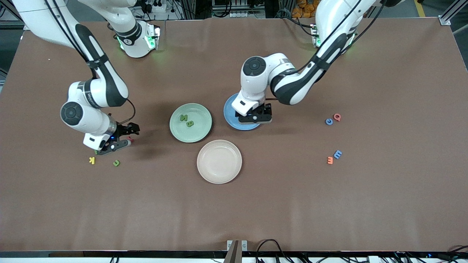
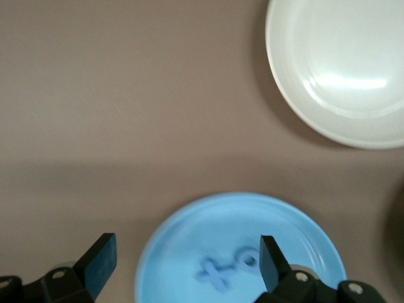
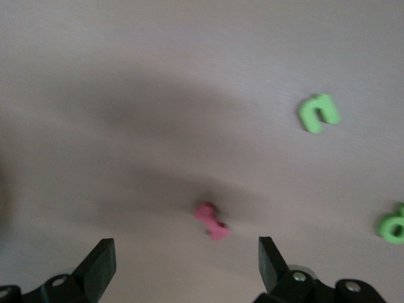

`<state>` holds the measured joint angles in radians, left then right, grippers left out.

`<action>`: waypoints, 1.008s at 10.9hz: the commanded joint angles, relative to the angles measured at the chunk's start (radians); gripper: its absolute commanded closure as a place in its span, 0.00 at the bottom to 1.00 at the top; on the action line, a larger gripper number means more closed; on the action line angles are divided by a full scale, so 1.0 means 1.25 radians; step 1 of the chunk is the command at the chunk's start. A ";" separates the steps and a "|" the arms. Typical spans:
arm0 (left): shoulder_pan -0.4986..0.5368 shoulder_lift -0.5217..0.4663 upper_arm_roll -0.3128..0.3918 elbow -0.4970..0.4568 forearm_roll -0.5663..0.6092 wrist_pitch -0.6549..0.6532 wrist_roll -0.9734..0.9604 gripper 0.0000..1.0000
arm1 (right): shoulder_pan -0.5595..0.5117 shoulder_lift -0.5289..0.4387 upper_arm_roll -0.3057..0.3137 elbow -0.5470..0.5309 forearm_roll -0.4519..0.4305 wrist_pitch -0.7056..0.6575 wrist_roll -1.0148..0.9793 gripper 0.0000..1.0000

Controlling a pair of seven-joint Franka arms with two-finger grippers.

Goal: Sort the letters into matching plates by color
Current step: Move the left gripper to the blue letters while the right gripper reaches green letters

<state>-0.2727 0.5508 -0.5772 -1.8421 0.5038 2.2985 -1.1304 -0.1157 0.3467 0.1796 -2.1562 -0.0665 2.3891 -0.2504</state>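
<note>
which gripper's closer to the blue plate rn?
Left. The left gripper hangs open right over the blue plate, which holds two blue letters. The right gripper is open over a pink letter toward the right arm's end.

From where I'm driving this, my left gripper (image 1: 255, 116) hangs low with its wrist pointed straight down, fingers (image 2: 101, 262) spread wide and empty. My right gripper (image 1: 116, 140) is down low too, arm bent at the elbow, jaws wide apart, nothing held.
</note>
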 commanded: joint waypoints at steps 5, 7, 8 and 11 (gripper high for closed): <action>0.226 -0.075 -0.044 -0.015 -0.021 -0.040 0.388 0.00 | -0.153 0.002 0.010 0.018 -0.116 -0.008 -0.029 0.00; 0.299 -0.070 -0.061 -0.016 -0.021 -0.040 0.512 0.00 | -0.183 0.007 0.007 0.042 -0.115 -0.010 -0.025 0.00; 0.317 -0.068 -0.061 -0.015 -0.021 -0.040 0.549 0.00 | -0.191 0.010 0.000 0.053 -0.105 -0.008 -0.022 0.00; 0.390 -0.049 -0.060 -0.021 -0.018 -0.037 0.696 0.00 | -0.192 0.034 -0.027 0.079 -0.018 -0.001 -0.011 0.00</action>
<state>0.1471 0.4824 -0.6324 -1.8530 0.5027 2.2570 -0.4068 -0.3463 0.3522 0.1531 -2.0978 -0.1660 2.3869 -0.2750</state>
